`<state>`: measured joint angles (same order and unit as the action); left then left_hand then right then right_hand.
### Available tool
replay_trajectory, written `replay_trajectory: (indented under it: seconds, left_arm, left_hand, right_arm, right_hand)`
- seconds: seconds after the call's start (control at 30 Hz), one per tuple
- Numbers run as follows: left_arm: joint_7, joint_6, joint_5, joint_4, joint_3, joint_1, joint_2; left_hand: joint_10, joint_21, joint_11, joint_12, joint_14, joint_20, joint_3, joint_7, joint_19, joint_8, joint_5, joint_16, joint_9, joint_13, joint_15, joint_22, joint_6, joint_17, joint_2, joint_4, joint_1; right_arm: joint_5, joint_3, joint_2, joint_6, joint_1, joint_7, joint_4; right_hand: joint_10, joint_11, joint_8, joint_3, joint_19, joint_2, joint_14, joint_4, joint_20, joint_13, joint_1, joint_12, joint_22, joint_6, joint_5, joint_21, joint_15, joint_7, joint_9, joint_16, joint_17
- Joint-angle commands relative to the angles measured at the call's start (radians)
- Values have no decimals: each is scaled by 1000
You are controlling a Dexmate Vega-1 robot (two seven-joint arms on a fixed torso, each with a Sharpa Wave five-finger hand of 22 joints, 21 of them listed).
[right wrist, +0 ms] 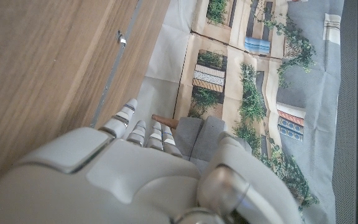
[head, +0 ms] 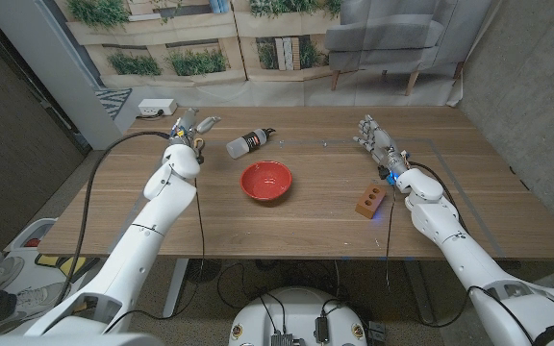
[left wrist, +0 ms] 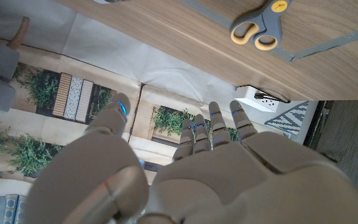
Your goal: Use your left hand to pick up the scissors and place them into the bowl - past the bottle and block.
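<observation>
Wooden table (head: pixel 306 221): left hand (head: pixel 190 127) (fingers apart) above scissors (left wrist: pixel 260 25).

Wooden table (head: pixel 296 226), seen from above, w/ grey tape lines marking a rectangle on its top. Red bowl (head: pixel 265 180) sits near the centre. Bottle (head: pixel 250 143), translucent w/ black label, lies on its side just beyond the bowl, towards the far edge. Reddish-brown block (head: pixel 369 200) w/ holes lies right of the bowl, well apart. Scissors (left wrist: pixel 260 25), grey w/ yellow-lined handles, lie flat at the far left, next to a tape line.
</observation>
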<state>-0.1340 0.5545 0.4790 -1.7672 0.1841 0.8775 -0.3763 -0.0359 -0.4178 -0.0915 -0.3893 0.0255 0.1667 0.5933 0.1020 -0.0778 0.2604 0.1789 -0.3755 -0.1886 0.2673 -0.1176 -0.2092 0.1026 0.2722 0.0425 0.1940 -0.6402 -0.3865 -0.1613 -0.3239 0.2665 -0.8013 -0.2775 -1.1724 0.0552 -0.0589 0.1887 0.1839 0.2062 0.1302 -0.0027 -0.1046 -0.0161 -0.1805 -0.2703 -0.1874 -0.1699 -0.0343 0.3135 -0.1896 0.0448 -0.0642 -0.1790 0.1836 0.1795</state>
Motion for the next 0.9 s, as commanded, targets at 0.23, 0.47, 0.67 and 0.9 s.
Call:
replay_trajectory:
  seconds: [0.23, 0.47, 0.67, 0.9]
  left_arm:
    - [214, 253, 112, -45, 85, -90, -102]
    - [282, 336, 122, -49, 106, -127, -124]
    - [340, 412, 135, -47, 139, -173, -149]
    - [417, 472, 122, -31, 171, -232, -174]
  left_hand:
    - [-18, -7, -14, -25, 24, 24, 6, 47, 22, -8, -1, -17, -6, 8, -20, -5, 10, 9, -29, -3, -80]
    - [-19, -11, -30, -30, 28, 38, -11, 71, 33, -13, -3, -25, -7, 12, -32, -8, 8, 15, -53, -10, -99]
    - [-24, -13, -44, -36, 32, 45, -23, 91, 39, -12, -3, -32, -7, 14, -42, -10, 18, 20, -63, -16, -107]
    - [-20, -14, -58, -38, 27, 46, -35, 104, 40, -20, -2, -37, -8, 17, -54, -12, 7, 28, -66, -22, -113]
  right_arm:
    - [16, -11, 4, 14, 21, -23, 22]
    - [14, -9, 9, 26, 27, -35, 42]
    - [11, -7, 15, 43, 35, -51, 71]
    - [6, -2, 18, 51, 35, -64, 87]
  right_hand:
    - [9, 4, 5, 1, 9, -3, 4, 1, -2, -2, 4, -5, -3, -6, 2, -7, 3, -2, -4, 7, 1]
    - [10, 4, 5, 0, 10, -4, 5, 1, -2, -2, 6, -5, -3, -6, 2, -7, 2, -2, -4, 6, 1]
    - [10, 5, 5, 0, 10, -4, 5, 1, -2, -2, 7, -4, -3, -7, 1, -7, 3, -2, -4, 6, 1]
    - [11, 4, 4, 0, 10, -5, 5, 1, -1, -2, 8, -4, -3, -7, 1, -7, 3, -2, -4, 6, 1]
